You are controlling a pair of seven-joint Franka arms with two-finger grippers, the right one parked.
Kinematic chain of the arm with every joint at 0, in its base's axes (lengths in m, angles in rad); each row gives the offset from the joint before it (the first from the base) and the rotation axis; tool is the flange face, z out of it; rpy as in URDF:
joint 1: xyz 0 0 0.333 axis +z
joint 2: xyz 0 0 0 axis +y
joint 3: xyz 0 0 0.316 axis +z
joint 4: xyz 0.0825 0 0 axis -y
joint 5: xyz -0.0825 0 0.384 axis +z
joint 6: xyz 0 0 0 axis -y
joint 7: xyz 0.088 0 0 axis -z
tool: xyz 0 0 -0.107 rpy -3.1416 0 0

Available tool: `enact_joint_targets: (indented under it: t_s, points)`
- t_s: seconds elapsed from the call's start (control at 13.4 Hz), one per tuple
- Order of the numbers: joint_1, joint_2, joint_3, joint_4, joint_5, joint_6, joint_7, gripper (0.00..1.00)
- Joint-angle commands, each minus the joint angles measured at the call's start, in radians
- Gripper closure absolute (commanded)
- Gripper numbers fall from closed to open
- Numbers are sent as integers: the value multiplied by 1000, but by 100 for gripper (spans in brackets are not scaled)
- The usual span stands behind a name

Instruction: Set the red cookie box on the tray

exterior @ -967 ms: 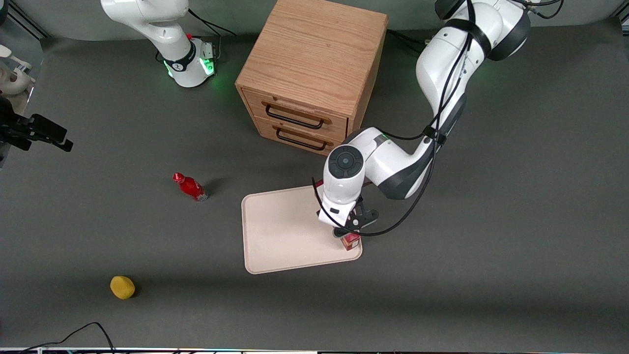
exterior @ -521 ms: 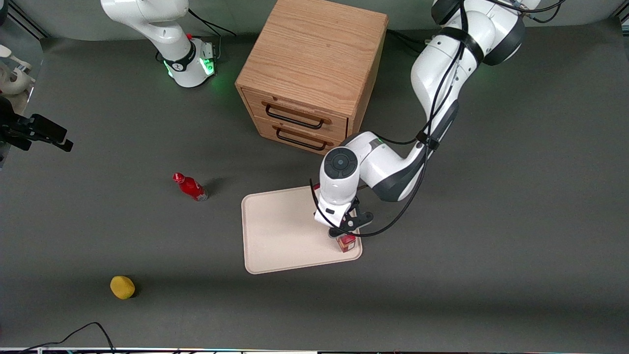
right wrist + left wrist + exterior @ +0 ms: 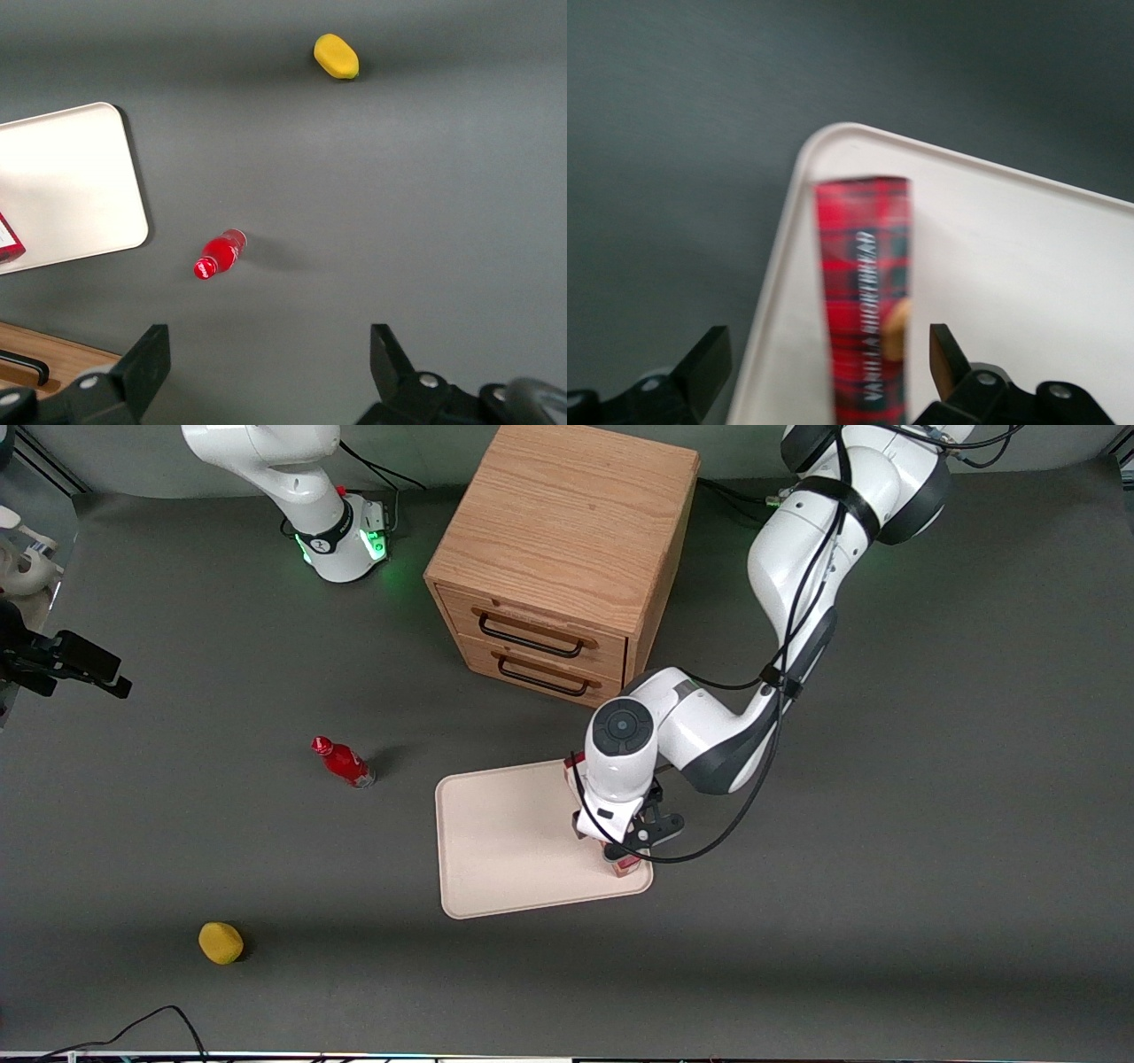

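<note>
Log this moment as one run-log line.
step: release | gripper: open, fingers apart either side of cookie box | cookie box: lying on tray beside its rim | status: box on tray

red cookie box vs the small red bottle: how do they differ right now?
The red cookie box is a slim tartan-printed carton; the red bottle is rounded, with a narrow neck. The box lies on the tray along one edge; the bottle lies on the bare table mat, toward the parked arm's end. The box sits between the open fingers of the left gripper, untouched; the bottle has nothing near it. Both are mostly red.
</note>
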Motion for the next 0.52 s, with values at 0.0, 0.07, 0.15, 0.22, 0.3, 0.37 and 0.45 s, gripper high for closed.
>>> enact_joint_targets:
  t_s: [0.0, 0.07, 0.15, 0.22, 0.3, 0.37, 0.45]
  points:
    - [76, -91, -52, -12, -86, -148, 113, 0]
    - [108, -139, -74, -35, -124, -214, 180, 0]
    - [131, -207, -77, -84, -134, -238, 237, 0]
    - [153, -291, -77, -183, -144, -226, 298, 0]
    - [193, -369, -76, -274, -173, -218, 376, 0]
    - [251, -449, -76, -355, -234, -221, 487, 0]
    - [291, -535, -66, -441, -281, -222, 618, 0]
